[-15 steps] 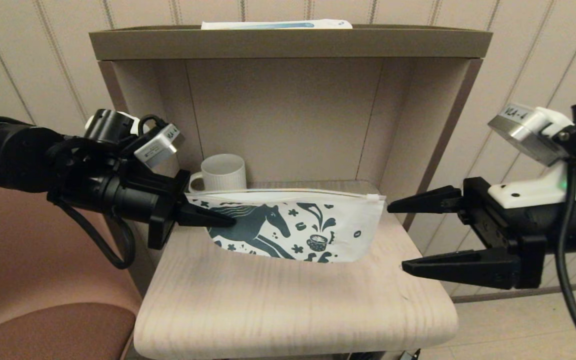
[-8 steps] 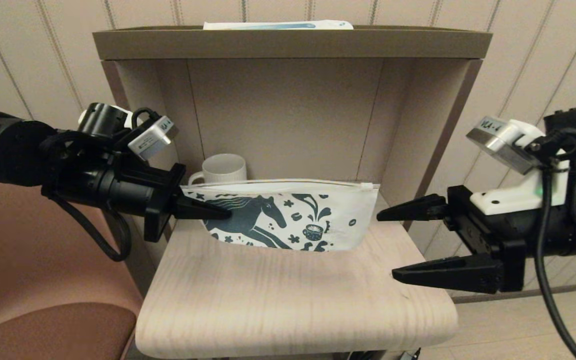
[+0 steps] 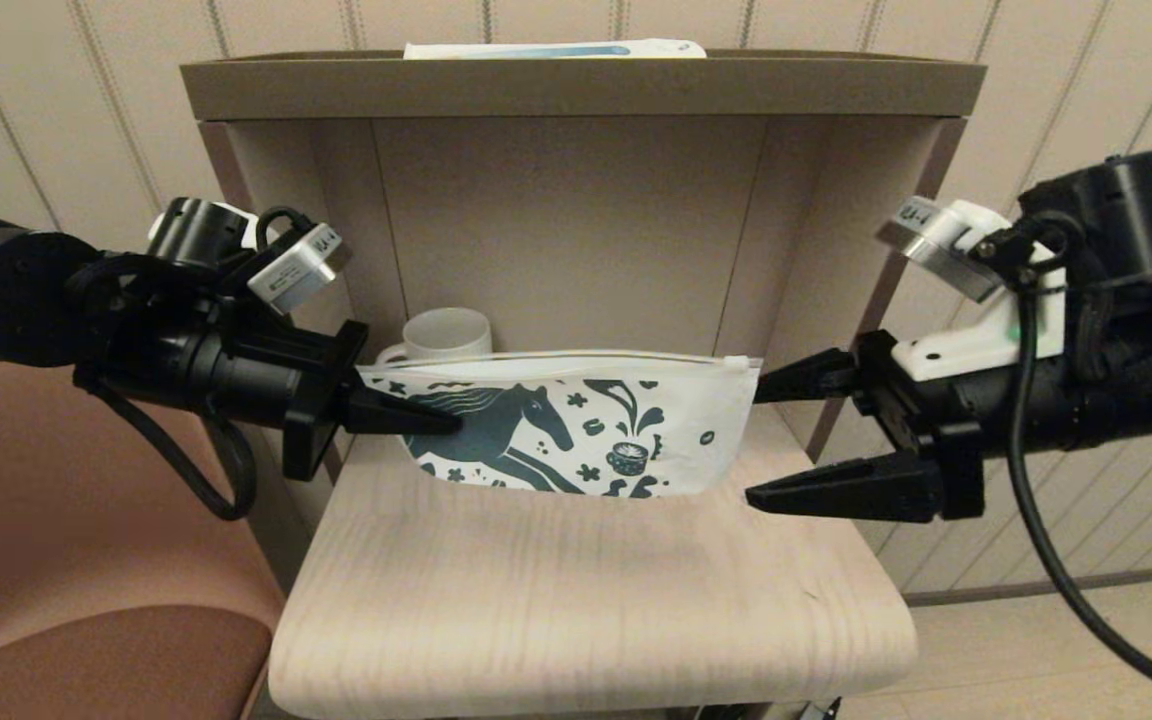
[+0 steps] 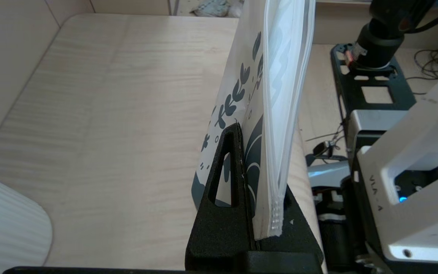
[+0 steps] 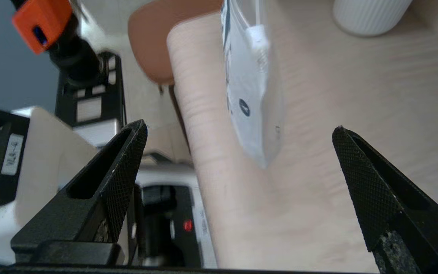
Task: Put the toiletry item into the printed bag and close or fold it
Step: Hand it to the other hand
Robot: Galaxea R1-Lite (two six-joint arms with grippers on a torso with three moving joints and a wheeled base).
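Head view shows the printed bag (image 3: 576,430) held upright above the wooden shelf (image 3: 586,600), its zip-strip edge on top and running from 9 o'clock to 3 o'clock across the middle. At 9 o'clock, the left gripper (image 3: 406,420) is clenched on the bag's left end; the left wrist view confirms this, with the black fingers (image 4: 226,182) pressed against both faces of the pouch and the zip-strip edge (image 4: 280,133) rising between them. At 3 o'clock, the right gripper (image 3: 786,430) has its jaws spread wide and grasps nothing; its upper finger tip sits just beside the bag's right top corner, near the white zip slider (image 3: 739,362), and its lower finger lies below the bag's right bottom corner. In the right wrist view the bag's end (image 5: 249,95) hangs between the two parted fingers, apart from both.

Behind the bag, toward 11 o'clock, a white ribbed mug (image 3: 446,335) stands at the back of the shelf. At 12 o'clock, a long white-and-blue box (image 3: 556,48) lies on the cabinet top (image 3: 576,85). This is likely the toiletry item.
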